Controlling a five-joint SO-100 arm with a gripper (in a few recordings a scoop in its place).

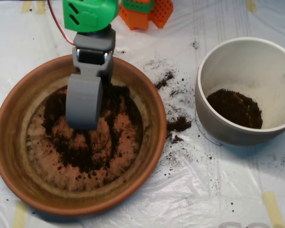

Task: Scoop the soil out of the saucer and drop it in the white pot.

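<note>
The saucer (19, 142) is a wide terracotta dish filling the left half of the overhead view. Dark soil (85, 152) lies in a loose patch across its floor, with bare orange showing around and through it. My grey scoop (84, 107) hangs over the upper middle of the saucer, its lower end down at the soil, and its two shells are wide open, one hiding the other from above. Whatever is inside it is hidden. The white pot (213, 61) stands at the right, apart from the saucer, with a mound of soil (235, 108) on its floor.
Spilled soil (178, 124) is scattered on the plastic-covered table between saucer and pot. An orange block (147, 13) sits at the top edge beside the arm's green housing (90, 14). A red wire (59, 26) runs down at the upper left.
</note>
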